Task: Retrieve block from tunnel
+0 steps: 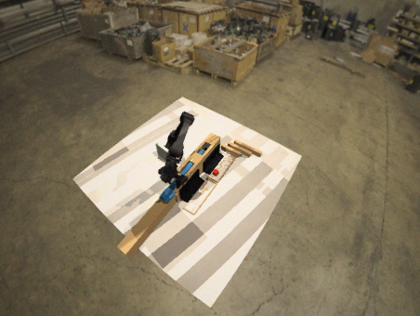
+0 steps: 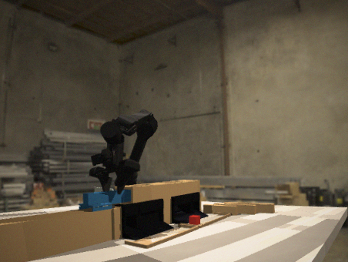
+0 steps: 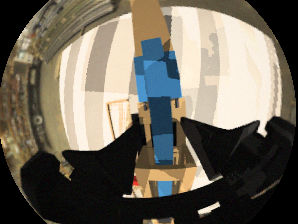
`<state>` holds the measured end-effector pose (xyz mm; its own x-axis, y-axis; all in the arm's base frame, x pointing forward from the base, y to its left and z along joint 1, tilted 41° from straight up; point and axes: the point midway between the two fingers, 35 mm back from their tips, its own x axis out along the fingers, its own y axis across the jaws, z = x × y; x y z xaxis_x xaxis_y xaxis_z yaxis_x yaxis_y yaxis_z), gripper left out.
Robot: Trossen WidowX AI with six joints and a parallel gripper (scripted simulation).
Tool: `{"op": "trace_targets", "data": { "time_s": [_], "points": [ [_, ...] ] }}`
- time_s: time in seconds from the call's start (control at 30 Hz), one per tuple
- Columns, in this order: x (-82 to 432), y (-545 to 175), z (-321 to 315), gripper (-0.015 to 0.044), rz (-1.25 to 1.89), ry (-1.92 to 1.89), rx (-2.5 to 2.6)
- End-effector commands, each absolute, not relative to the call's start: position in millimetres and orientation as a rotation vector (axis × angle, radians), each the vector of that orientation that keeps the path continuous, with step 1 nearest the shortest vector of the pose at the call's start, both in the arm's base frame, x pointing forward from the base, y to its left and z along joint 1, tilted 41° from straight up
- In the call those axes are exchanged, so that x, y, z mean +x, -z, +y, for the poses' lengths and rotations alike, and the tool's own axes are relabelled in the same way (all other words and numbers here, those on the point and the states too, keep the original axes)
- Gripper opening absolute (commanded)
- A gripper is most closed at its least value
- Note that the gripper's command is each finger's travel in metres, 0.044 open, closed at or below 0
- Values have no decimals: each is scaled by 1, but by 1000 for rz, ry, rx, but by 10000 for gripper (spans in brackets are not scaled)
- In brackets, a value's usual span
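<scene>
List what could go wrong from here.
1. The open gripper has its fingers on either side of the blue piece; closing off-center might skew it and jam it in the wooden housing.
2. The fingertips sit close to the housing's end, so they could catch its edge.
3. The red cube lies outside, beside the housing; a wide arm sweep may knock it.
</scene>
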<state>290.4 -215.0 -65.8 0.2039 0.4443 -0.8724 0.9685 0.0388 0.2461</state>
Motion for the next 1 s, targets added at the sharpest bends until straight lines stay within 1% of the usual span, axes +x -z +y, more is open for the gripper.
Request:
{"op": "trace_targets", "data": {
  "time_s": [0.0,0.1,0.13,0.37,0.97],
  "points": [
    [291,57,-226,368,1396,695,1575],
    [291,46,-235,440,1414,675,1593],
    [292,53,-229,440,1403,690,1577],
    [295,61,-239,440,1417,670,1597],
    [295,83,-221,440,1417,669,1598]
  ]
}}
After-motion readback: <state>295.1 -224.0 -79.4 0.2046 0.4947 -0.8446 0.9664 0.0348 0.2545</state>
